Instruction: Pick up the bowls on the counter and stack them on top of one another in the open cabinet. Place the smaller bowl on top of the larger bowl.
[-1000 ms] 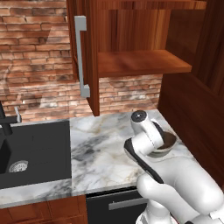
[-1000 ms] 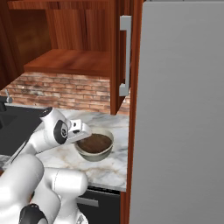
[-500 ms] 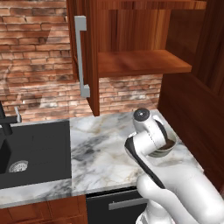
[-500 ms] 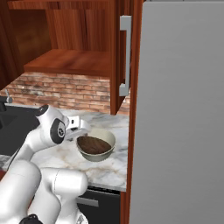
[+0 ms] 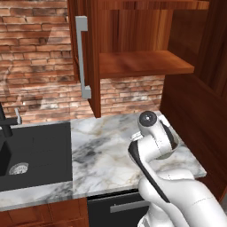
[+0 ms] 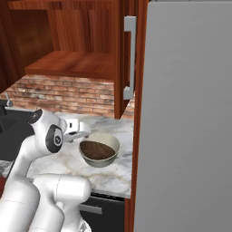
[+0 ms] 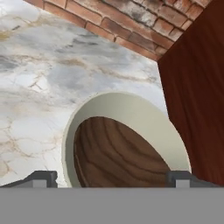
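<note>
Since a second ago the claw (image 7: 112, 177) has spread wide and let go, its tips standing either side of the brown bowl (image 7: 118, 155). That shallow, wood-grained bowl sits nested inside the larger pale cream bowl (image 6: 108, 141), which rests on the veined marble surface (image 5: 111, 150) near the wooden side wall, below the open cabinet (image 5: 142, 62).

kitchen, black sink (image 5: 31, 155), marble counter (image 5: 111, 146), wall cabinet (image 5: 133, 53)
</note>
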Tool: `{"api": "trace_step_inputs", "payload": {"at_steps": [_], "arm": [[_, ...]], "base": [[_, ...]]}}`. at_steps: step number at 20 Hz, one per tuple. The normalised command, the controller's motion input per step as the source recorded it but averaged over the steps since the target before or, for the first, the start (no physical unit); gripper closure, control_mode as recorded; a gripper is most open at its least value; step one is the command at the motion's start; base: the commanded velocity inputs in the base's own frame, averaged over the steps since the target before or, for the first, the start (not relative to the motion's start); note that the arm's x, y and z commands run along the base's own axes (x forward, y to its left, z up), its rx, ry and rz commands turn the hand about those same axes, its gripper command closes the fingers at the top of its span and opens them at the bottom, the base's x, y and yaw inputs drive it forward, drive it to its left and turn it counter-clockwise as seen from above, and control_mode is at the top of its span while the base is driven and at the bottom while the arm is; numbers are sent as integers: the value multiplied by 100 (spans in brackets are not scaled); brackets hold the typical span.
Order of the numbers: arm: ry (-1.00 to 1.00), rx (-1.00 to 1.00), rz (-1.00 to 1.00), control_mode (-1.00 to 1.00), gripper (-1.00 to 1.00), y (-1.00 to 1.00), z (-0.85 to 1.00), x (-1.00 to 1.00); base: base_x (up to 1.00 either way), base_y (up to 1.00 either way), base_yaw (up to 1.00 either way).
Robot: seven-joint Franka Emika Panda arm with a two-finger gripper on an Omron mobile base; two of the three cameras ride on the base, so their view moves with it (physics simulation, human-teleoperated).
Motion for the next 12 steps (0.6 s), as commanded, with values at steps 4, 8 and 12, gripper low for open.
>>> {"api": "trace_step_inputs", "payload": {"at_steps": [4,8,12], "arm": [[-2,0,0,-100,-100,0,7,-27],[2,0,-1,-100,-100,17,5,-23],[5,0,-3,-100,-100,30,3,-12]], "base": [[0,0,0],[0,0,0],[0,0,0]]}}
